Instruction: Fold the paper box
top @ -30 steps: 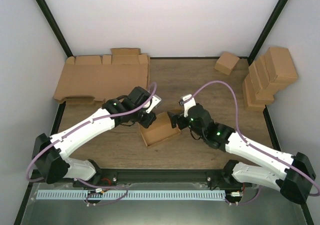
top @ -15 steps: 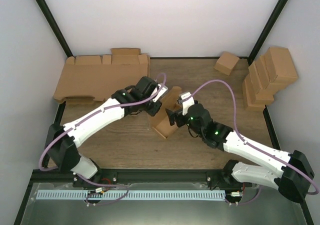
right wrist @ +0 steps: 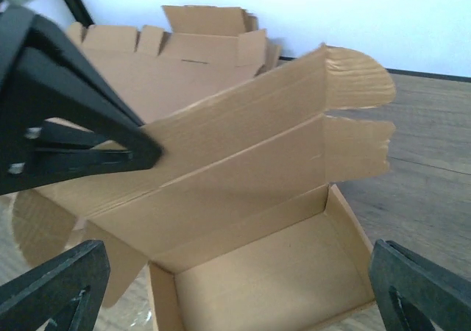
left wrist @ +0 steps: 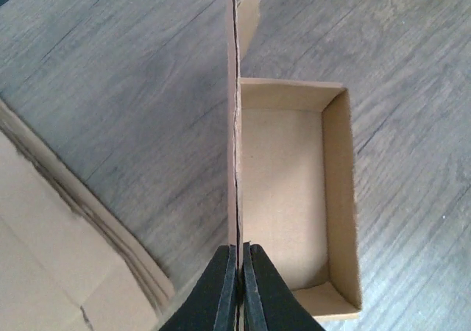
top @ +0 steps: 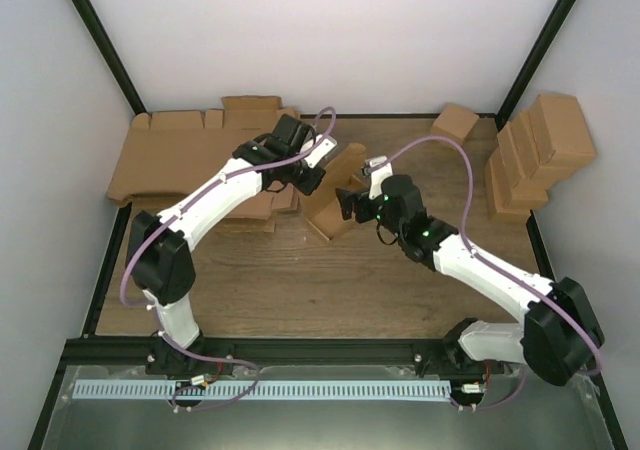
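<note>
So the paper box [top: 328,218] sits mid-bench [top: 300,290]: flat sheets [top: 190,155] to its left, small carton [top: 454,124] behind-right, carton stack [top: 540,155] further right.

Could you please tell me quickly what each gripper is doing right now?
Left gripper: shut on the paper box, pinching its upright lid flap.
Right gripper: open, holding nothing.
</note>
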`<state>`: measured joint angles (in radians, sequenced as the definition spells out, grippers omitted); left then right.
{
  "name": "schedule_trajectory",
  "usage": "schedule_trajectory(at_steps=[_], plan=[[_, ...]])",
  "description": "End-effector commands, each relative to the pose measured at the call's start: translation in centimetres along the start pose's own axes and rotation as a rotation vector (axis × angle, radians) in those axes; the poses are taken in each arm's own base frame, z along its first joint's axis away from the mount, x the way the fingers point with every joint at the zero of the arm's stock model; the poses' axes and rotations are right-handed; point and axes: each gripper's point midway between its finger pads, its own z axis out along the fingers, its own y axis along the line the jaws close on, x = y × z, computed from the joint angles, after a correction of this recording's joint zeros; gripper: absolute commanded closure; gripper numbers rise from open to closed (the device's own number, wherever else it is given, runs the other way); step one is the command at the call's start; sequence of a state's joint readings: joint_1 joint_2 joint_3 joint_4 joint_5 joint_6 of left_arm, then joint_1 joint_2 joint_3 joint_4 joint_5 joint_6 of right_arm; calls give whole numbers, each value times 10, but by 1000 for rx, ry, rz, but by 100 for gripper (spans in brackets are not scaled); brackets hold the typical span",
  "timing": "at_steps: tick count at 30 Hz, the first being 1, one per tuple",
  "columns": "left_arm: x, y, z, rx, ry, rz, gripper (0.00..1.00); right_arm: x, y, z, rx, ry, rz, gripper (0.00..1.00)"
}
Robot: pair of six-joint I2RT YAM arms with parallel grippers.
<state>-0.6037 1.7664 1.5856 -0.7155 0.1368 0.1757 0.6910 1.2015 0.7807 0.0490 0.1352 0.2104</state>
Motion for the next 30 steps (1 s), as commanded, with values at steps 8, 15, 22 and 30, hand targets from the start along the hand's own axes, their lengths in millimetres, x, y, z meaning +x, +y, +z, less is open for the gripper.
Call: schedule_trajectory(at_steps=[8, 15, 22, 30], plan=[[-32, 45, 18, 66, -72, -71, 96, -83, 27, 26, -191, -210, -105, 0], [-32, 61, 12, 40, -64, -104, 96, -107, 62, 64, -278, -239, -358, 0], [-31, 85, -6, -47, -81, -213, 96, -118, 93, 92, -361, -235, -465, 0], [-11, 124, -38, -66, -141, -422, 96, -119, 107, 124, -421, -182, -503, 0]])
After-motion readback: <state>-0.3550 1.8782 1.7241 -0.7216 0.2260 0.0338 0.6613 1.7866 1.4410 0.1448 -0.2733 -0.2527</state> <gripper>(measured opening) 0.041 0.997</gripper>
